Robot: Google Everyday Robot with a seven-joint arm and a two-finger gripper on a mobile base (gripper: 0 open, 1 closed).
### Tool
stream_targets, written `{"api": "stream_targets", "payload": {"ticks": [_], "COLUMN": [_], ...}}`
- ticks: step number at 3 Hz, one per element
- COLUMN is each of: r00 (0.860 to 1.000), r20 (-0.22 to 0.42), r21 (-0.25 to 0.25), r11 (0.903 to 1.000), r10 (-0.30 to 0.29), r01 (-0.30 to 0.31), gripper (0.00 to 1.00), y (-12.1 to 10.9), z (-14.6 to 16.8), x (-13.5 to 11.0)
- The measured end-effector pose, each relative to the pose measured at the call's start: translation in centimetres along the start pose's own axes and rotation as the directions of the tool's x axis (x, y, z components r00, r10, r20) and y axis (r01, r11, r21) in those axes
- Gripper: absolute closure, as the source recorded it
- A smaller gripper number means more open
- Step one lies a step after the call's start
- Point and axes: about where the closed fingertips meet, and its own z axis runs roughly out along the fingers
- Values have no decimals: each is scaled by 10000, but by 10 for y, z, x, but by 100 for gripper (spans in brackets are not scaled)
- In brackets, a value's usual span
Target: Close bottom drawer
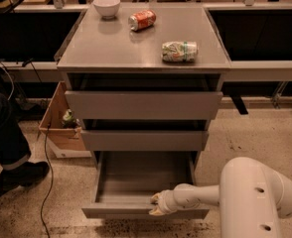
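While the plain grey handleless bottom drawer [136, 180] is standing pulled out beneath the grey cabinet [111, 48], the white gripper [156, 205] is sitting at its front panel, fingers partly open. Off-centre pushing is risking a skewed, jammed slide.

On the grey table [111, 48], upper middle of the frame, a white bowl [107, 6] stands at the far left; an orange can [142, 20] lies on its side just right of it; a crumpled green-and-white can [180, 51] lies nearer the right front edge. At the left, a cardboard box [56, 130] sits on the speckled floor [265, 133] near a black shoe [23, 174]; the end effector [156, 205] is at lower centre.
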Motion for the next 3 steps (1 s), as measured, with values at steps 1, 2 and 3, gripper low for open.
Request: {"api": "stream_targets", "payload": {"ticks": [1,2,3], "r00": [9965,9965,9831], "r20": [405,405,931], "r21": [166,166,834], "r11": [9972,9972,9851], "r10": [-732,-732,-1577], "r01": [725,725,1501], "gripper": [70,47,16], "y": [-20,-19,-70], "z": [16,16,23], "x": [-29,-29,-72]}}
